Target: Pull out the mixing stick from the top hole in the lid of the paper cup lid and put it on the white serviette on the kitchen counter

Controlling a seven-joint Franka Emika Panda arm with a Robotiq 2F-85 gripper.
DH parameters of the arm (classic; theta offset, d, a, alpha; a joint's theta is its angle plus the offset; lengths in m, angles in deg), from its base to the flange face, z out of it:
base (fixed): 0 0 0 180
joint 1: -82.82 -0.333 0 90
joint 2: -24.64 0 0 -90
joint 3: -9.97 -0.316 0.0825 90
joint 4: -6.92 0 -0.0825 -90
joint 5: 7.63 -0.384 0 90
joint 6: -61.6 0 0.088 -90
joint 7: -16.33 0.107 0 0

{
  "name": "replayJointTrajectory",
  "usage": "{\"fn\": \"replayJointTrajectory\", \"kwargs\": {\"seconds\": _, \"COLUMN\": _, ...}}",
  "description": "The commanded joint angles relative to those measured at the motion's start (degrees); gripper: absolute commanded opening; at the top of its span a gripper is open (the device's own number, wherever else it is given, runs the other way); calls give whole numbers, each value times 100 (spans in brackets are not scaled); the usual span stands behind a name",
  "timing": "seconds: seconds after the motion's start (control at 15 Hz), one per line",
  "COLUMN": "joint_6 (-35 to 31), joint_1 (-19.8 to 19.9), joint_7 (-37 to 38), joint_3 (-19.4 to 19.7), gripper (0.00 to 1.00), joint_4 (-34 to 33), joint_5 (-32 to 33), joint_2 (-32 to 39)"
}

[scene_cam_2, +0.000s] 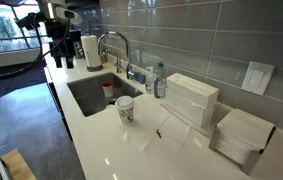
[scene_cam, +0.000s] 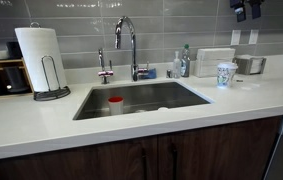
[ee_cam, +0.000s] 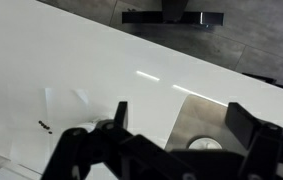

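The paper cup (scene_cam: 226, 74) with its white lid (scene_cam: 226, 66) stands on the white kitchen counter (scene_cam: 131, 125) beside the sink, also in an exterior view (scene_cam_2: 125, 109). No stick shows in the lid. A thin dark mixing stick lies flat on the counter at the edge of a faint white serviette (ee_cam: 67, 102); it also shows in an exterior view (scene_cam_2: 160, 131). I cannot tell whether it rests on the serviette. My gripper (ee_cam: 186, 118) is open and empty, high above the counter, and shows at the top of an exterior view (scene_cam: 245, 9).
The steel sink (scene_cam: 171, 97) holds a red-topped container (scene_cam: 115, 103). A faucet (scene_cam: 131, 45), a paper towel stand (scene_cam: 43, 62), a soap bottle (scene_cam_2: 159, 80) and white napkin boxes (scene_cam_2: 191, 97) line the back wall. A sink corner (ee_cam: 186, 125) lies below my fingers.
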Motion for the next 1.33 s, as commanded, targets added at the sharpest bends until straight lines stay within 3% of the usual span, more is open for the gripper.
{"fn": "replayJointTrajectory", "kwargs": {"seconds": 0.0, "joint_6": -365, "joint_1": 73, "joint_7": -547, "joint_3": 410, "gripper": 100, "joint_4": -123, "joint_5": 132, "joint_2": 226}}
{"fn": "replayJointTrajectory", "kwargs": {"seconds": 0.67, "joint_6": -1112, "joint_1": 426, "joint_7": -1573, "joint_3": 1119, "gripper": 100, "joint_4": 108, "joint_5": 296, "joint_2": 776}}
{"fn": "replayJointTrajectory", "kwargs": {"seconds": 1.0, "joint_6": -1605, "joint_1": 564, "joint_7": -1812, "joint_3": 1294, "gripper": 100, "joint_4": 389, "joint_5": 260, "joint_2": 1026}}
{"fn": "replayJointTrajectory", "kwargs": {"seconds": 1.07, "joint_6": -1338, "joint_1": 541, "joint_7": -1669, "joint_3": 1226, "gripper": 100, "joint_4": 185, "joint_5": 195, "joint_2": 988}}
{"fn": "replayJointTrajectory", "kwargs": {"seconds": 1.27, "joint_6": -1483, "joint_1": 569, "joint_7": -1712, "joint_3": 1253, "gripper": 100, "joint_4": 280, "joint_5": 195, "joint_2": 1079}}
